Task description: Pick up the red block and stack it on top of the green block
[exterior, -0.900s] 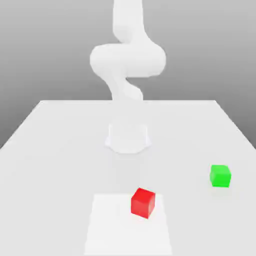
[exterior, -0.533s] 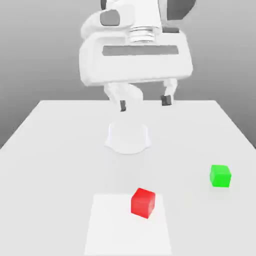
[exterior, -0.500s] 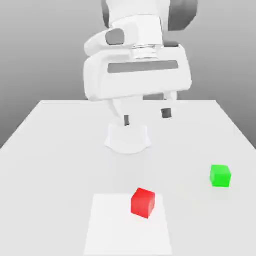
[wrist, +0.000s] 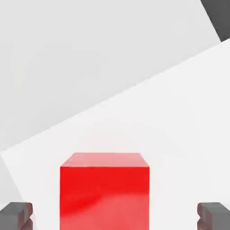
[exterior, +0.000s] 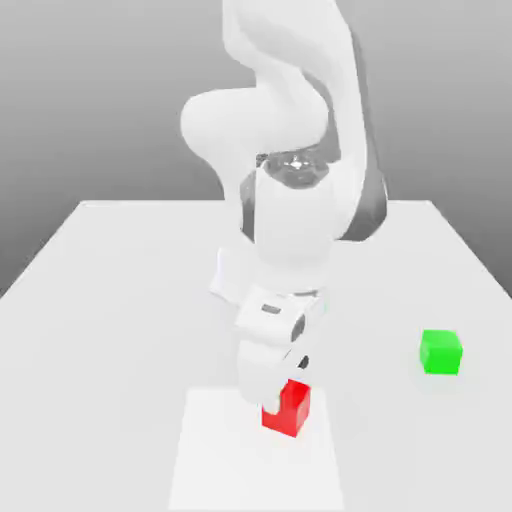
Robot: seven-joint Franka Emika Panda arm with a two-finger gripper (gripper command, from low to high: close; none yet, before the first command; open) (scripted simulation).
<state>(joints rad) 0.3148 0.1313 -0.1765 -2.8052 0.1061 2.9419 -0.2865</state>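
The red block (exterior: 292, 410) sits on the table near the front, on a paler square patch. My gripper (exterior: 283, 385) has come down right over it, with the hand covering the block's upper left corner in the exterior view. In the hand view the red block (wrist: 104, 191) lies between my two dark fingertips (wrist: 15, 216), with a clear gap on each side, so the gripper (wrist: 114, 216) is open and straddles it without touching. The green block (exterior: 440, 352) stands apart toward the exterior view's right, a little farther back.
The white table (exterior: 110, 290) stretches wide around both blocks. A paler square patch (exterior: 250, 470) lies under the red block, and also shows in the hand view (wrist: 161, 112). The arm's round base (exterior: 228, 275) stands at the table's middle back.
The hand has swung down from high above the table's back to just over the red block, turning as it came. Both blocks stay where they were.
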